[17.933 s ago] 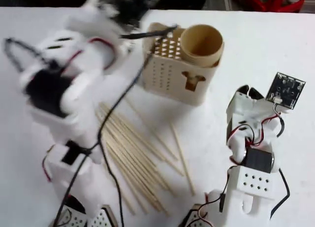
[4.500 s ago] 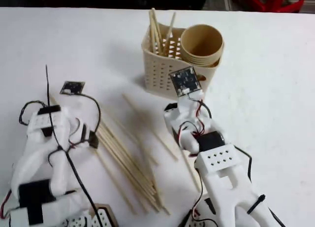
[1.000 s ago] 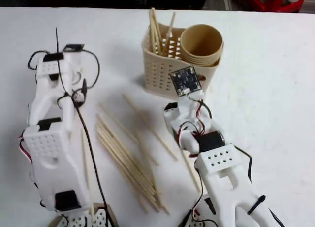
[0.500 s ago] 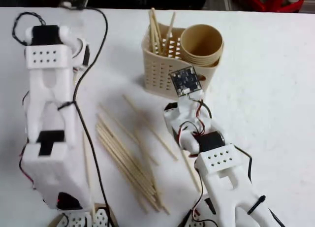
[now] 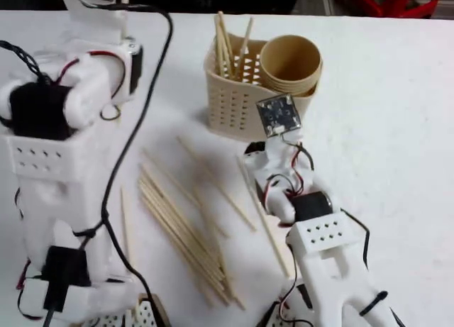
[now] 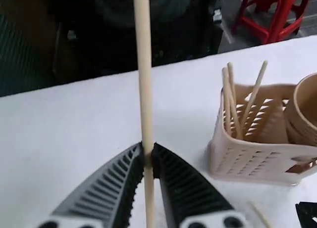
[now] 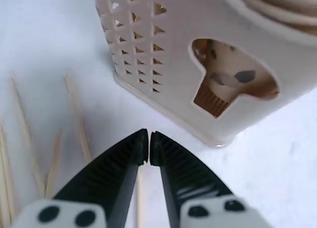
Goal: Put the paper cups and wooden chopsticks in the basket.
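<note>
1. Left gripper (image 6: 148, 158): fingers clamped on one wooden chopstick (image 6: 143, 65), gripped partway along its length. It is at the far left of the counter (image 5: 383, 128), left of the basket (image 5: 230, 111) and well apart from it.
2. Right gripper (image 7: 148, 140): fingers together, nothing held, low just beside the basket's near wall.
3. Paper cups (image 5: 291, 61): nested in the basket's right part.
4. Standing chopsticks (image 5: 225, 40): a few, tilted, in the basket's left part.
5. Loose chopsticks (image 5: 181, 224): piled on the counter between the arms, on the near side of the basket.

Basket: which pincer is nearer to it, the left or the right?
Right. The right pincer sits close beside the basket; the left pincer, gripping a wooden chopstick, is farther off across the table.
</note>
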You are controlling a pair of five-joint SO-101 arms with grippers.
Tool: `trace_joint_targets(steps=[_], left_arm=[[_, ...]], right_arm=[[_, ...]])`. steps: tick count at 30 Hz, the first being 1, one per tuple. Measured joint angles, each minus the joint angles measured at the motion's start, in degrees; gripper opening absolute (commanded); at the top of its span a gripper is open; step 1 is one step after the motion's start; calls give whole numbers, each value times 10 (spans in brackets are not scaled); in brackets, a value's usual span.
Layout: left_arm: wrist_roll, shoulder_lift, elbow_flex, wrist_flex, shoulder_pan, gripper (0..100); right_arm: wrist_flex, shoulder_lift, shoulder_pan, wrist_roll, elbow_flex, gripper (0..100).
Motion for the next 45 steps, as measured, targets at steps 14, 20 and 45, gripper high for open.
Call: trace_joint_targets(steps=[14,20,45], left_arm=[[0,-1,120,-265,103,23],[0,-1,239,-455,123,23],[3,0,504,-782,152,102]], right_arm=[[0,-10,11,0,0,20],[0,-10,11,0,0,21],[0,-10,11,0,0,21]])
